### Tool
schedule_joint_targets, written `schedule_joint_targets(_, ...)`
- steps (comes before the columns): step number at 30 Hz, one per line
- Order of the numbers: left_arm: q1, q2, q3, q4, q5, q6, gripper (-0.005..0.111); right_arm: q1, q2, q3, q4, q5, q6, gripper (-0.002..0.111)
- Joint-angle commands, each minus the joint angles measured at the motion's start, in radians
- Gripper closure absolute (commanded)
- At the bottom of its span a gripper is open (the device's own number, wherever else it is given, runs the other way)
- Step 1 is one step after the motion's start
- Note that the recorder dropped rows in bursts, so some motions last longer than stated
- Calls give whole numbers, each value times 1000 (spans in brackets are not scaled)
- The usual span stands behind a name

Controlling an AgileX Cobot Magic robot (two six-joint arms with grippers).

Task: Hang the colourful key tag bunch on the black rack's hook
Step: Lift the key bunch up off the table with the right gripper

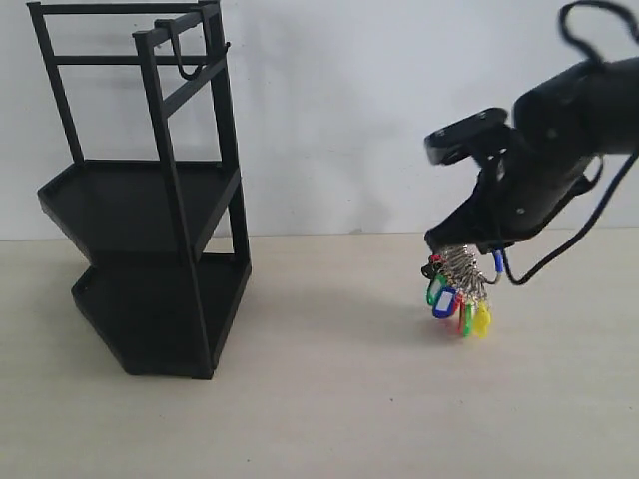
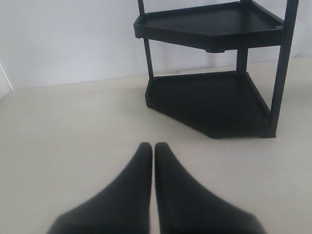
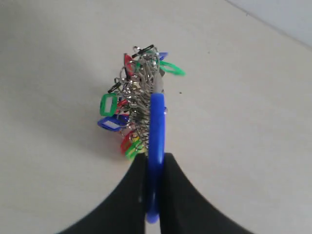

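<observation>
My right gripper is shut on the blue sleeve of the colourful key tag bunch. The tags and silver rings dangle just above the table at the right of the exterior view. Far to the left stands the black rack, its small J-shaped hook on the top bar. My left gripper is shut with nothing in it and points toward the rack's lower tray; it does not show in the exterior view.
The beige table stretches between the rack and the tag bunch. A white wall stands behind both. The right arm's black cable loops down beside the gripper.
</observation>
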Motion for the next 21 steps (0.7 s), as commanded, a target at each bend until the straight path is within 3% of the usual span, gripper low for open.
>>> schedule_joint_targets(1, -1, -2, -1, -3, -7, 1, 102, -158, -88, -5, 551, 34, -239, 108)
schedule_joint_targets(7, -1, -2, -1, -3, -6, 1, 102, -396, -117, -5, 1321, 318, -722, 108)
schedule_joint_targets(10, -1, -2, -1, -3, -6, 1, 102, -489, -116, -5, 1558, 516, -864, 108)
schedule_joint_targets(13, -1, -2, -1, -3, -6, 1, 102, -535, -118, -5, 1694, 571, -940, 108)
schedule_joint_targets(21, -1, -2, -1, -3, -6, 1, 102, -498, -225, -5, 1646, 571, -1027, 108)
